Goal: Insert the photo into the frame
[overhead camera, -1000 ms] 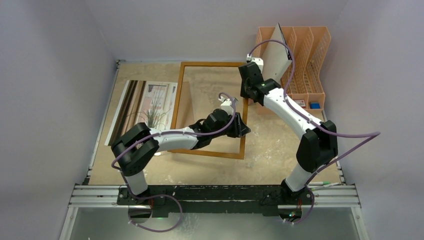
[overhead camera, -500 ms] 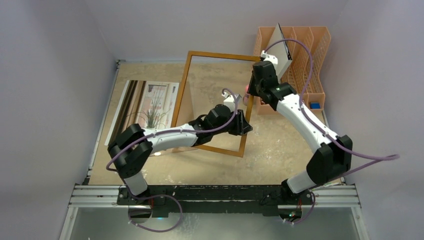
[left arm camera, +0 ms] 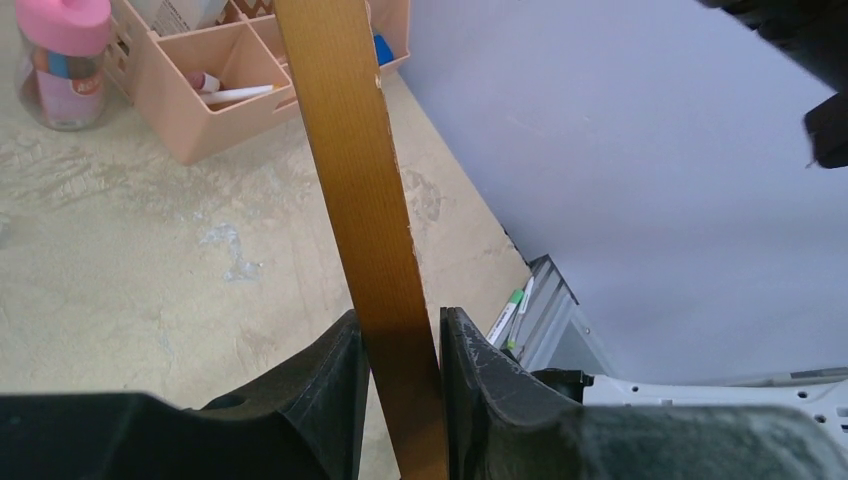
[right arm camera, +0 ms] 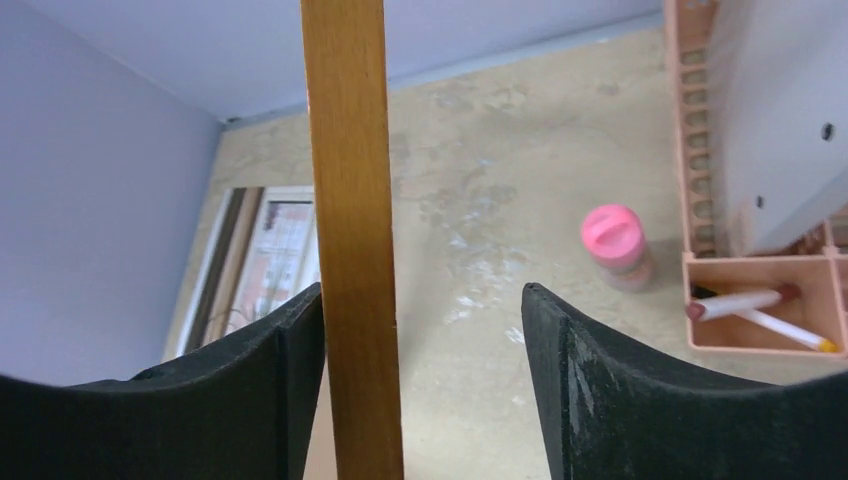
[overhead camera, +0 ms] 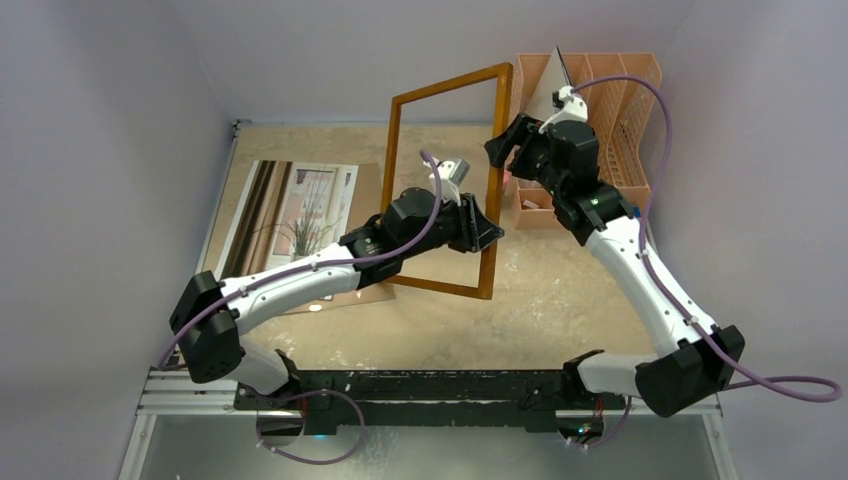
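Between left gripper [left arm camera: 400,335] fingers: light-brown thin wooden picture frame [left arm camera: 345,130], rail clamped. Right gripper [right arm camera: 422,300] spread wide, rail beside one finger, gap to other. Only top view shows frame tilted up; pale plant photo [overhead camera: 300,215] flat to left, part hidden by arm [overhead camera: 300,278].

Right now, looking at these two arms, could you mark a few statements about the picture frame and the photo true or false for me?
1. The frame is tipped up on edge, not lying flat. True.
2. The left gripper is shut on one rail of the frame. True.
3. The right gripper clamps the frame tightly. False: its jaws stand open, with a clear gap on one side of the rail.
4. The photo is already in the frame. False: it lies flat outside the frame.
5. The pink-lidded jar lies tipped over. False: it stands upright.
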